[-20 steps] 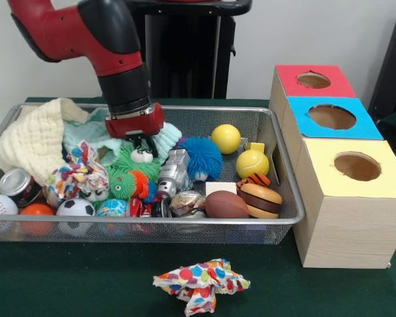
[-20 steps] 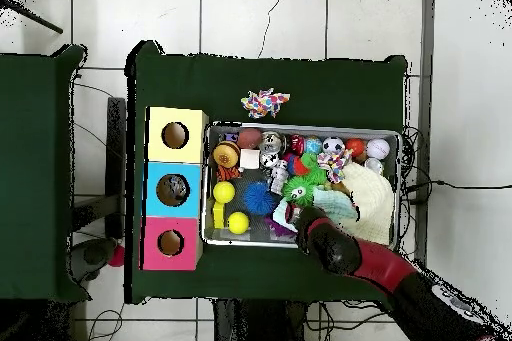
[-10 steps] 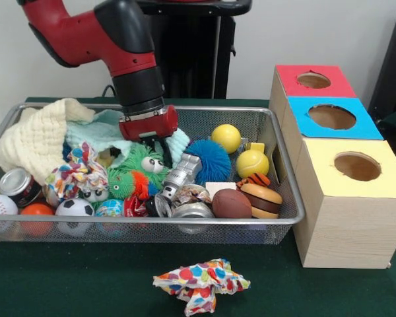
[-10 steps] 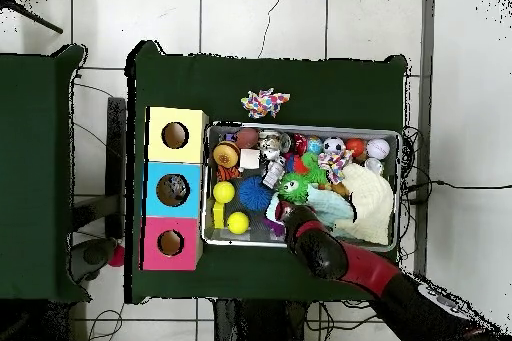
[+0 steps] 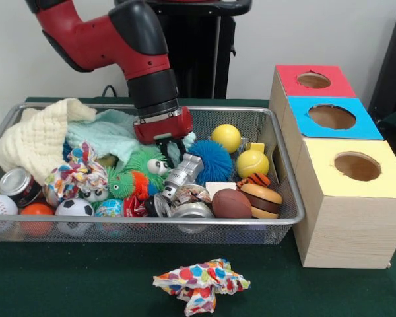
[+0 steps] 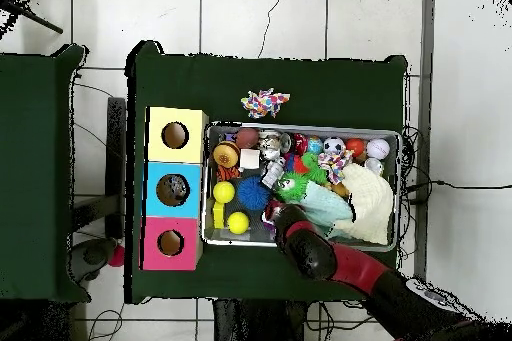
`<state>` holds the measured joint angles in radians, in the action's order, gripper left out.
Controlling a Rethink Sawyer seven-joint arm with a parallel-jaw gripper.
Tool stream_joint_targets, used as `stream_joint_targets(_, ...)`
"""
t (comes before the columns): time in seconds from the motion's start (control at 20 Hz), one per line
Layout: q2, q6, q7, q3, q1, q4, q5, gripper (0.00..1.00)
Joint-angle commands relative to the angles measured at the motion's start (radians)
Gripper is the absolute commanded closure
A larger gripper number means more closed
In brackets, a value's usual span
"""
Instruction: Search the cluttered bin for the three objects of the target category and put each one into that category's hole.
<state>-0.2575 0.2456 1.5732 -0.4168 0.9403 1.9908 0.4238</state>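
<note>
Bright, even indoor light, soft shadows, mild overall softness.

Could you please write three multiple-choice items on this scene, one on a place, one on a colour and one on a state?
1. Where does the polka-dot cloth lie?
A. on the green table in front of the wire bin
B. inside the bin
C. on the yellow-topped box

2. What colour is the top of the middle box?
A. red
B. blue
C. yellow

3. How does the gripper stand?
A. over the boxes
B. drawn back out of view
C. low in the bin, beside the fuzzy blue ball

Answers: 1 A, the cloth sits on the table outside the mesh. 2 B, blue lies between red and yellow. 3 C, the arm reaches down among the toys.
</note>
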Motion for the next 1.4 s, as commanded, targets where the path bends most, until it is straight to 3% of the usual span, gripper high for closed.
stream_joint_targets(0.05, 0.106, 0.005, 0.188, -0.082, -0.025, -0.021, 0.016, 0.00)
stream_joint_targets(0.15, 0.122, 0.001, 0.188, -0.098, -0.011, -0.021, 0.019, 0.00)
stream_joint_targets(0.25, 0.073, -0.041, 0.176, -0.073, -0.043, -0.006, -0.008, 0.00)
stream_joint_targets(0.55, -0.242, -0.368, 0.108, 0.070, -0.205, 0.040, -0.138, 0.00)
stream_joint_targets(0.8, -0.349, -0.538, 0.095, 0.108, -0.262, 0.005, -0.172, 0.00)
stream_joint_targets(0.95, -0.384, -0.614, 0.081, 0.117, -0.282, -0.017, -0.157, 0.00)
stream_joint_targets(1.25, -0.380, -0.571, 0.088, 0.110, -0.276, -0.035, -0.091, 0.00)
stream_joint_targets(1.4, -0.371, -0.580, -0.042, 0.198, -0.347, -0.121, 0.107, 0.00)
